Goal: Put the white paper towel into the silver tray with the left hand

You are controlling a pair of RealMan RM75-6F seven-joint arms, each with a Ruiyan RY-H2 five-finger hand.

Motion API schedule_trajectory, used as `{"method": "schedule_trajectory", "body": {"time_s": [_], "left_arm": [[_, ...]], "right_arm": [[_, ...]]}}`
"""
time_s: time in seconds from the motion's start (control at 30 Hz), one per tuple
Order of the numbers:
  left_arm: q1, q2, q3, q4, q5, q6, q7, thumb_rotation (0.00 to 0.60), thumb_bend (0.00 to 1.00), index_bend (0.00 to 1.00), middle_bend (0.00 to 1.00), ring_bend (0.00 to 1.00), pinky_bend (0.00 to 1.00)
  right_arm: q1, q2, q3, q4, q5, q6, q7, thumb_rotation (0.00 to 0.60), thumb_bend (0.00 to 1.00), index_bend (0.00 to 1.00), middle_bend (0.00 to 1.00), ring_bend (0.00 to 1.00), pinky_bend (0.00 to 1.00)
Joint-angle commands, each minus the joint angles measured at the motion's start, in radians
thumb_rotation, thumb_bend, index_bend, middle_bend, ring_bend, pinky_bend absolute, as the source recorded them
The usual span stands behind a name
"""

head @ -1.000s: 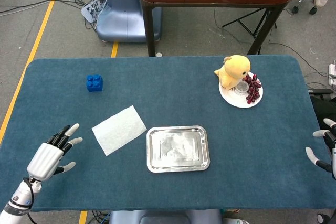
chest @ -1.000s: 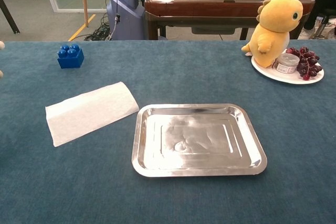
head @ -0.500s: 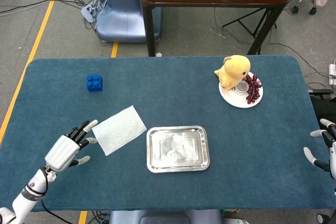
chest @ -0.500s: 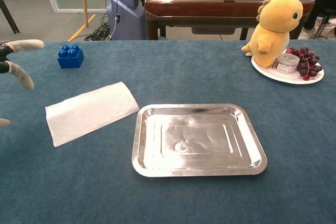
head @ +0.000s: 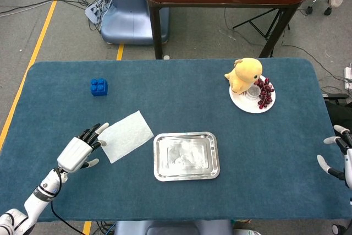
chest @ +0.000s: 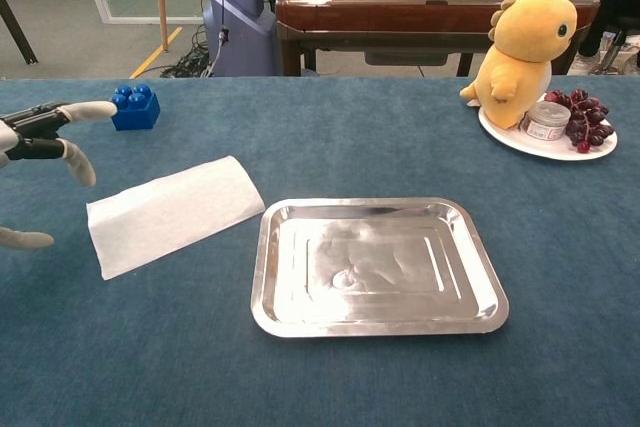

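Note:
The white paper towel (head: 125,135) (chest: 172,214) lies flat on the blue table, just left of the silver tray (head: 186,156) (chest: 377,265). The tray holds nothing. My left hand (head: 80,150) (chest: 40,153) hovers at the towel's left edge with fingers spread and nothing in them; its fingertips reach the towel's left corner in the head view. My right hand (head: 337,157) is at the table's far right edge, fingers apart, holding nothing, far from the tray.
A blue toy brick (head: 99,87) (chest: 133,106) sits at the back left. At the back right, a white plate (head: 246,102) (chest: 516,138) carries a yellow plush toy (head: 244,75), grapes (head: 265,92) and a small jar. A wooden table stands behind.
My left hand has moved right and forward across the table, from the left edge up to the towel's left corner. The towel, tray and right hand have stayed put.

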Motion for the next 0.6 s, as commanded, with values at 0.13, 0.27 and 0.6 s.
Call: {"method": "schedule_trajectory", "body": {"time_s": [0.13, 0.27, 0.6], "left_arm": [[-0.014, -0.044, 0.003, 0.081, -0.019, -0.003, 0.0, 0.6, 0.06, 0.45, 0.01, 0.0, 0.23], [-0.017, -0.084, 0.006, 0.162, -0.024, 0.012, 0.004, 0.6, 0.06, 0.47, 0.01, 0.0, 0.23], [-0.022, -0.155, 0.024, 0.287, -0.045, 0.008, -0.028, 0.6, 0.06, 0.5, 0.01, 0.0, 0.23]], "right_arm": [[0.0, 0.001, 0.0, -0.001, 0.0, -0.001, 0.001, 0.6, 0.25, 0.41, 0.21, 0.12, 0.07], [0.0, 0.001, 0.0, -0.001, 0.0, -0.002, 0.0, 0.6, 0.25, 0.41, 0.21, 0.12, 0.07], [0.001, 0.002, 0.0, -0.002, 0.003, -0.005, 0.0, 0.6, 0.25, 0.41, 0.21, 0.12, 0.07]]}}
